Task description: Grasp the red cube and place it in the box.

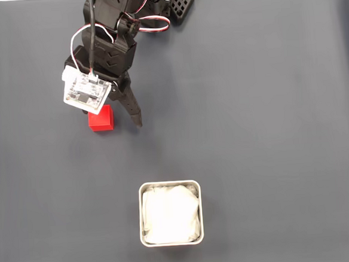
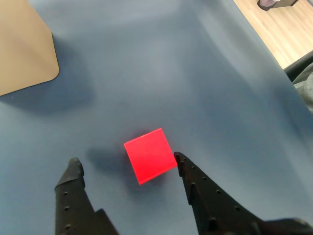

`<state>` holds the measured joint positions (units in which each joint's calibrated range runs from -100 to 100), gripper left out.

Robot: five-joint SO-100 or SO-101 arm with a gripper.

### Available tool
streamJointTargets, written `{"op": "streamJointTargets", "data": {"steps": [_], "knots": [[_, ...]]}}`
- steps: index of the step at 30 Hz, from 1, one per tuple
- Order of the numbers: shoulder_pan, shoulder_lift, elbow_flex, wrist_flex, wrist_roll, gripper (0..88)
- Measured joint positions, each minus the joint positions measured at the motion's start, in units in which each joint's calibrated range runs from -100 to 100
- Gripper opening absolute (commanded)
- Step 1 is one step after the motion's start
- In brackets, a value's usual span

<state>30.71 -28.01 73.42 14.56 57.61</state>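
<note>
The red cube [image 1: 102, 118] lies on the dark grey mat in the upper left of the fixed view, partly under the arm's wrist camera board. In the wrist view the red cube [image 2: 149, 155] sits just ahead of and between the two black fingertips. My gripper [image 2: 126, 161] is open around it, low over the mat; the right fingertip [image 2: 179, 157] is at the cube's corner and the left one stands apart. In the fixed view my gripper [image 1: 113, 121] shows one finger [image 1: 134, 113] right of the cube. The box [image 1: 168, 184], off-white and lined with wrinkled white paper, stands below near the front.
The arm's black base [image 1: 180, 1] is at the mat's top edge. A tan wall with a rounded corner [image 2: 24, 49], seemingly the box's side, shows at the wrist view's upper left. A wooden floor [image 2: 279, 29] lies beyond the mat's edge at the wrist view's upper right.
</note>
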Motion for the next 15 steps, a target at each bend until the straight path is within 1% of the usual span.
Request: {"op": "streamJointTargets", "data": {"steps": [15], "knots": [[-0.7, 1.3, 0.1, -1.0, 0.2, 42.8]]}}
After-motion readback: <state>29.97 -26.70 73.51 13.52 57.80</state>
